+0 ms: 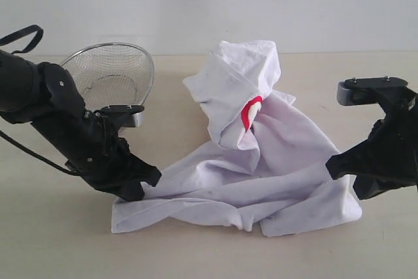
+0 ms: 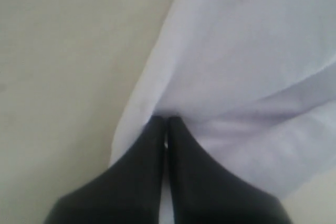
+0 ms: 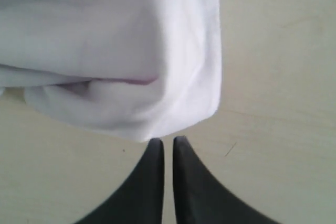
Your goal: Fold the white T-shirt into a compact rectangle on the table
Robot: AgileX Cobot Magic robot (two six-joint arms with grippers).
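The white T-shirt [image 1: 274,161] lies crumpled on the table [image 1: 52,246], its middle bunched up into a peak where a bit of red print [image 1: 250,112] shows. My left gripper [image 1: 151,178] is at the shirt's left edge. In the left wrist view this gripper [image 2: 167,119] is shut, its tips pressed into the white cloth [image 2: 247,66], whose creases run together at them. My right gripper [image 1: 332,164] sits at the shirt's right side. In the right wrist view it [image 3: 168,140] is shut and empty, its tips just short of a rounded fold of the shirt [image 3: 131,77].
A round silver wire-mesh basket [image 1: 114,73] stands tilted at the back left, just behind my left arm [image 1: 72,135]. Bare beige table surface lies in front of the shirt and at the far right. A pale wall rises behind the table.
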